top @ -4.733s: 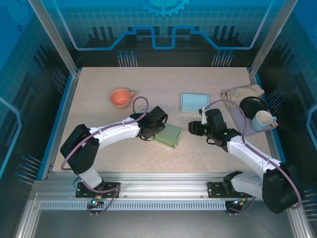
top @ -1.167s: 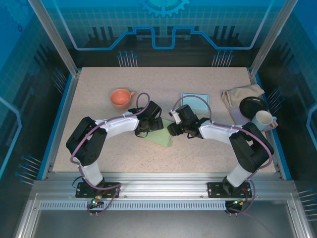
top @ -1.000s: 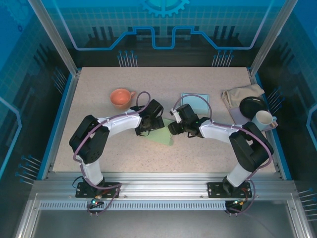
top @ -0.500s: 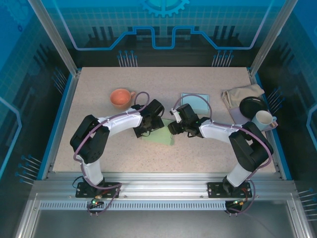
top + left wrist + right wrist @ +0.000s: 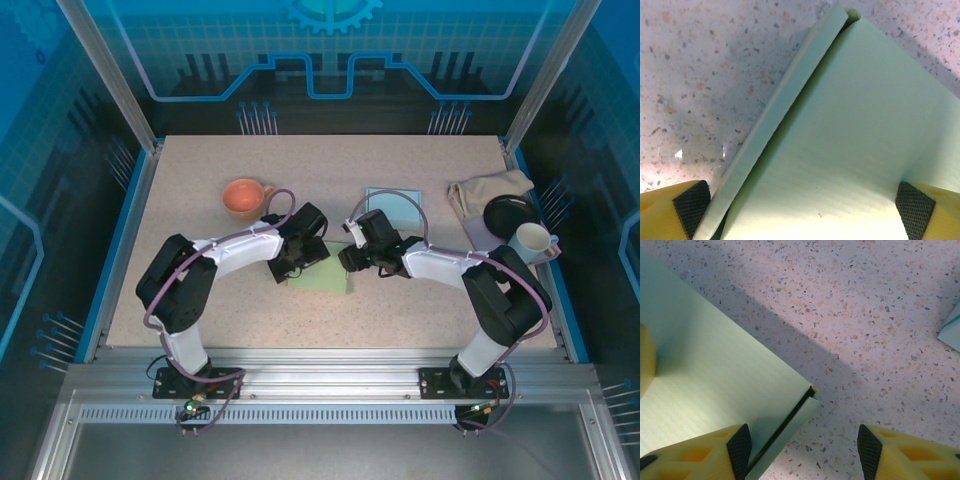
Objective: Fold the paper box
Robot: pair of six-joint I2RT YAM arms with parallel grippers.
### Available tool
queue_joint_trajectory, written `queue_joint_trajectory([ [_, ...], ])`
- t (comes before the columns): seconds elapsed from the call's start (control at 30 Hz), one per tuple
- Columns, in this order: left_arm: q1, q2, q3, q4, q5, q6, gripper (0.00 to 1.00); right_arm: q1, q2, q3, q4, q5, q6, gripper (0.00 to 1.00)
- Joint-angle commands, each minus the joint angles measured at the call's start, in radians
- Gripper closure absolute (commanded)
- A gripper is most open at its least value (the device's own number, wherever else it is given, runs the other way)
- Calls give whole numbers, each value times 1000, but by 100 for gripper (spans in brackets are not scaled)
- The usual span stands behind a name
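The paper box (image 5: 322,281) is pale green and lies flat on the speckled table near the middle. My left gripper (image 5: 300,262) hangs over its left part and my right gripper (image 5: 352,262) over its right corner. In the left wrist view the box (image 5: 850,130) runs between the fingers, a narrow side flap (image 5: 785,100) along its left edge; the left gripper (image 5: 802,210) is open wide, straddling it. In the right wrist view the box's corner (image 5: 715,390) with a dark slit lies between the fingers of the right gripper (image 5: 804,450), which is open.
An orange cup (image 5: 243,197) stands at the back left. A light blue flat box (image 5: 392,207) lies behind the right gripper. At the right edge are a beige cloth (image 5: 490,188), a black plate (image 5: 512,213) and a white mug (image 5: 530,242).
The green box has swung round a little, and more of it shows below the left gripper, which slid slightly toward the near left. The right arm has moved left and down to the box.
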Motion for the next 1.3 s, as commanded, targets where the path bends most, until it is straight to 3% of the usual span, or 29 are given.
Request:
queue_joint_trajectory([
  [0.0,0,-31,-51,-2,57,-58,1,-5,30,-28,-68,-12,11,39],
  [0.37,1,-29,-102,37,93,-171,11,-5,39,-27,-66,-16,20,39],
  [0.63,0,-11,-99,3,76,-217,13,-6,29,-22,-80,-20,37,39],
  [1.03,1,8,-100,-12,25,-216,15,0,-203,-104,-101,-72,168,36],
  [1.27,0,15,-94,-16,24,-219,15,53,-329,-233,-41,-92,283,37],
])
